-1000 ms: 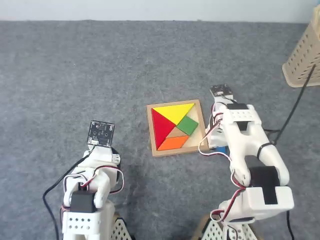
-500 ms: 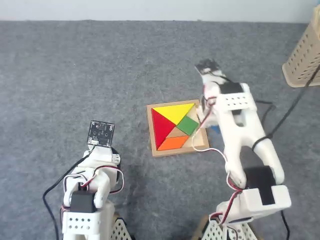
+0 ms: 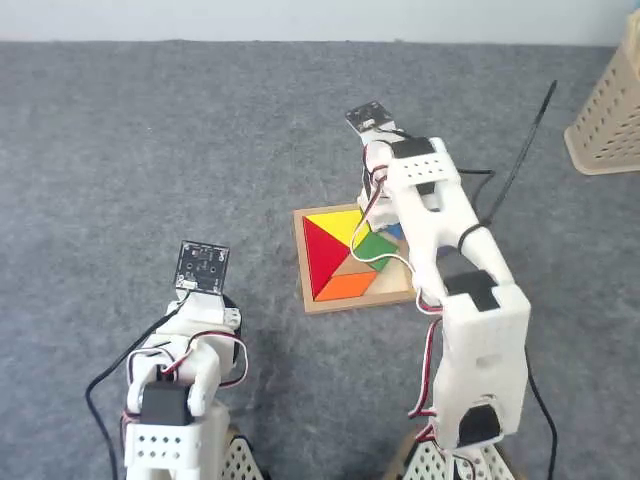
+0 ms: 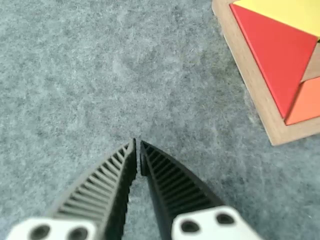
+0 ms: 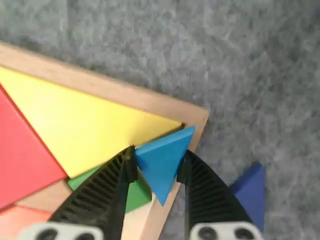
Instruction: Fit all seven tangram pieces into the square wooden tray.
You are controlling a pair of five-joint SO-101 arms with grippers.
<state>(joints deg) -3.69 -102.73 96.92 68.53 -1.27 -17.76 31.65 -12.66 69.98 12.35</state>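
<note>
Carpet (image 3: 150, 120), grey and fuzzy, covers the table. The tray (image 3: 345, 304) sits near the middle of it. Inside the tray lie a red triangle (image 3: 322, 255) by the left edge, a yellow triangle (image 3: 340, 225) by the far edge, a green square (image 3: 368, 246) and an orange piece (image 3: 345, 286) by the near edge. A bit of bare wood shows between them.

The right claw (image 5: 156, 161) is over the tray's far right corner. Its fingers (image 5: 107, 190) are spread just as wide as a blue triangle (image 5: 161, 159) and pinch it — one finger on each side. The triangle hangs by the tip of the yellow one, next to the rim. It may be touching the tray, but that is hard to see. A dark blue piece (image 5: 250, 192) lies on the carpet just beside the tray's right edge.

The left claw (image 4: 137, 146) is closed, its tips almost touching, with nothing in it. It is above bare carpet off the tray's left side — apart from the pieces. A basket (image 3: 610, 110) stands at the far right edge of the table.
</note>
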